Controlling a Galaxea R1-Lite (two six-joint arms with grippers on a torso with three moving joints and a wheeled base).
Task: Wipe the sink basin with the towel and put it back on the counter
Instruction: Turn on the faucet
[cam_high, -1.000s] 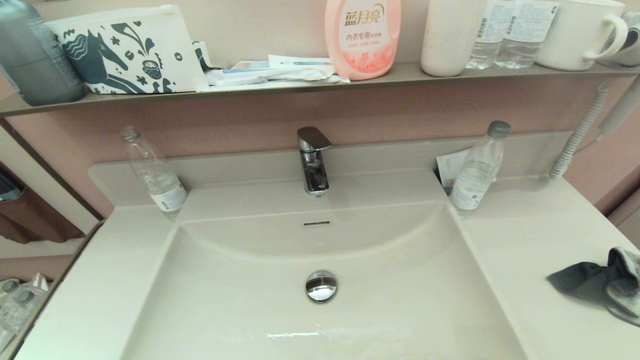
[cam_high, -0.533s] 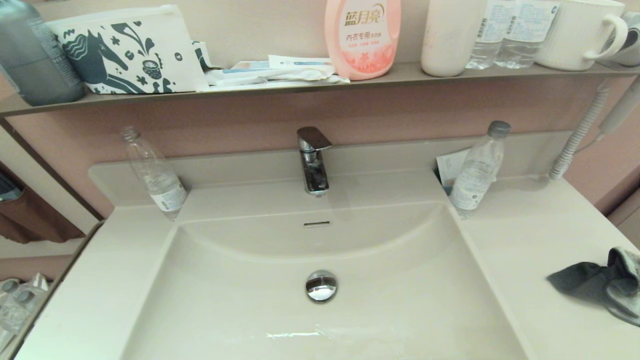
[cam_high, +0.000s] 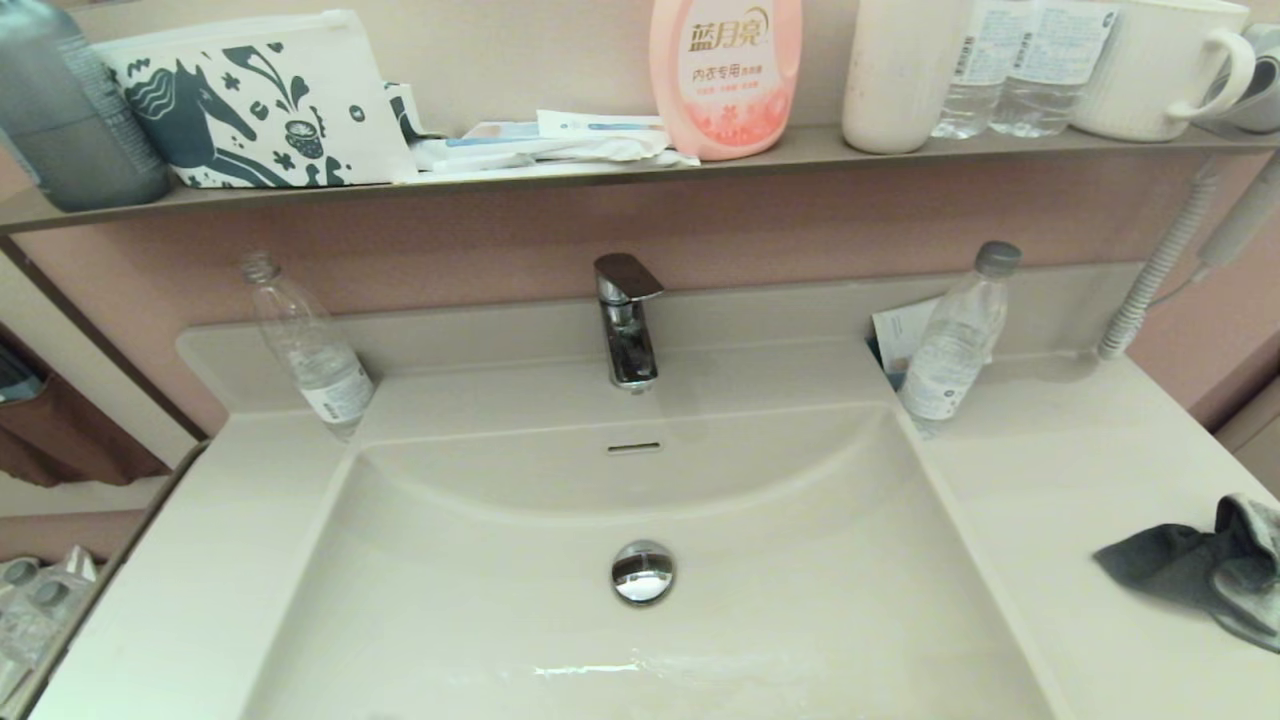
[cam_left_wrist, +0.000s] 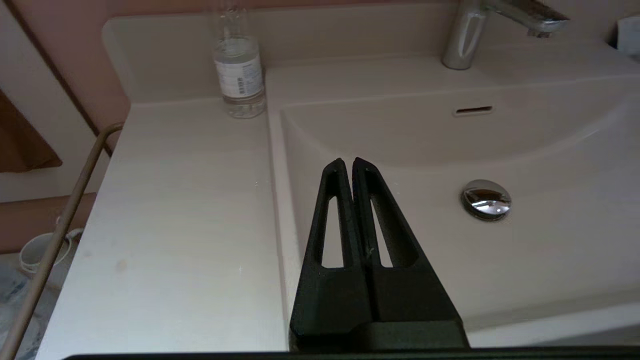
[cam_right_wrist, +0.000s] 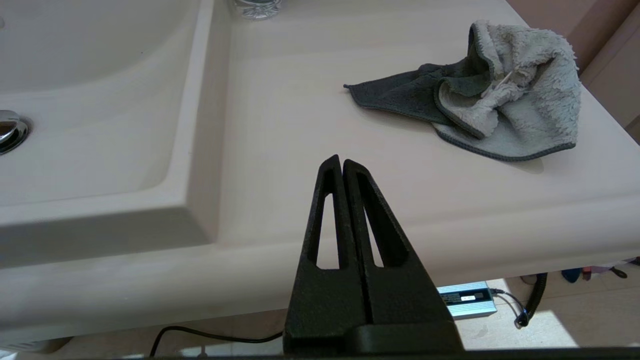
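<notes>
The desk (cam_high: 1060, 470) is stretching pale and smooth around the sink basin (cam_high: 480, 600), with bare room lying open on both sides of the bowl and a rounded front edge showing in the right wrist view. The wall shelf (cam_high: 600, 175) is running across at 12 o'clock, carrying a pink bottle (cam_high: 725, 75) printed with "蓝月亮" and "内衣专用", and a white pouch (cam_high: 260, 100) with a dark teal horse. The faucet (cam_high: 625, 320) is standing at 12 o'clock of the chrome drain plug (cam_high: 643, 571). Two clear water bottles (cam_high: 305, 345) are flanking the basin's back corners; their labels are too small to read. The towel (cam_high: 1200, 570) is lying crumpled at the desk's 3 o'clock edge, well apart from the basin.

The right hand (cam_right_wrist: 341, 162) is hovering at the desk's front edge, fingers pressed together, the towel lying near it toward 1 o'clock, untouched. The left hand (cam_left_wrist: 348, 165) is hanging over the basin's 9 o'clock wall, fingers together as well.
</notes>
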